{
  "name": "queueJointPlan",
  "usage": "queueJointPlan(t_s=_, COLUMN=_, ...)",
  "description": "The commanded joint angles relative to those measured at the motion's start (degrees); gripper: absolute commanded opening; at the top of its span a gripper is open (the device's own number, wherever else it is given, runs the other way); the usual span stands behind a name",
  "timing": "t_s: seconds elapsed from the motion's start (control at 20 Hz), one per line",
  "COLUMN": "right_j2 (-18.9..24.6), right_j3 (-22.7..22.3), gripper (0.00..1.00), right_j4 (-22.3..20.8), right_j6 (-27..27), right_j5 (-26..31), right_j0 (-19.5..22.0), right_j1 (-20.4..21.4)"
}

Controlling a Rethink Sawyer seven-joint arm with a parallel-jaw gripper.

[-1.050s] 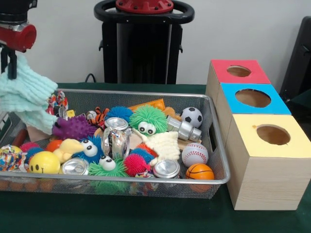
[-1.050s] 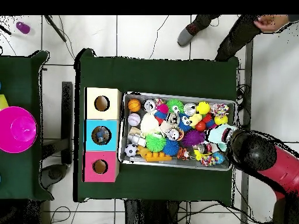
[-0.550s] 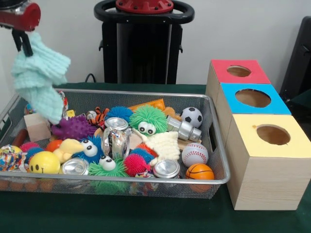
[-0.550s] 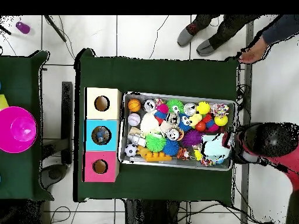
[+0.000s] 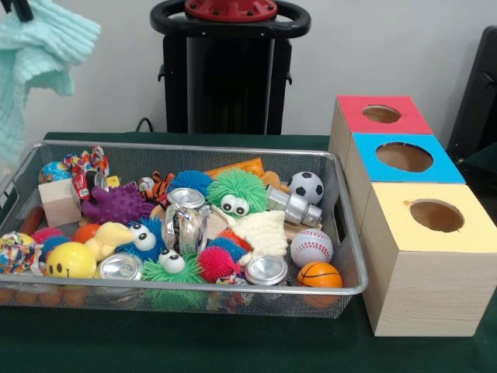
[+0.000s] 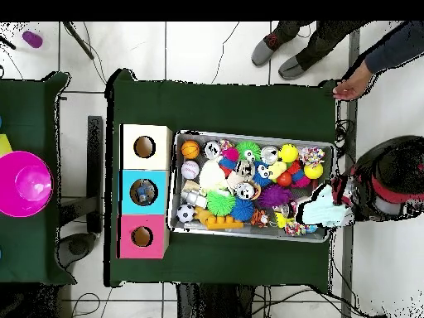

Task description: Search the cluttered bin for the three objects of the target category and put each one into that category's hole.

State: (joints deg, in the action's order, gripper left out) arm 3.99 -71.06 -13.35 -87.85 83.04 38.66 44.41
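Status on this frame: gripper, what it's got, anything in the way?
Gripper shut on mint cloth, raised above the bin's end opposite the boxes. Cloth hangs clear of the toys. Three box holes unobstructed; a person's hand beyond the table corner.

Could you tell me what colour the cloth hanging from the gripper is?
Pale mint green cloth, clearest in the front view.

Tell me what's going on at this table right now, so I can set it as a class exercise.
A robot arm holds a pale green knitted cloth in its claw, hanging above one end of the wire bin. The bin is full of balls, fuzzy toys and cans. Beside it stand three boxes with holes: red, blue and yellow. A person's hand shows nearby.
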Motion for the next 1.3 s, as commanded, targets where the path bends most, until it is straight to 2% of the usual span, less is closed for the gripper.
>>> queueJointPlan(t_s=0.05, right_j2=7.0, right_j3=8.4, gripper=0.0, right_j4=-4.0, right_j6=13.4, right_j5=7.8, right_j0=-0.4, right_j1=-0.4)
queueJointPlan(t_s=0.25, right_j2=7.4, right_j3=9.6, gripper=0.0, right_j4=-4.7, right_j6=13.0, right_j5=9.4, right_j0=-0.3, right_j1=-0.9)
queueJointPlan(t_s=0.7, right_j2=8.0, right_j3=9.2, gripper=0.0, right_j4=-5.4, right_j6=13.6, right_j5=8.0, right_j0=0.0, right_j1=-1.1)
queueJointPlan(t_s=0.95, right_j2=7.9, right_j3=5.7, gripper=0.0, right_j4=-4.8, right_j6=15.3, right_j5=3.9, right_j0=0.5, right_j1=0.9)
queueJointPlan(t_s=1.3, right_j2=7.9, right_j3=5.2, gripper=0.0, right_j4=-5.4, right_j6=13.9, right_j5=0.1, right_j0=-0.1, right_j1=0.8)
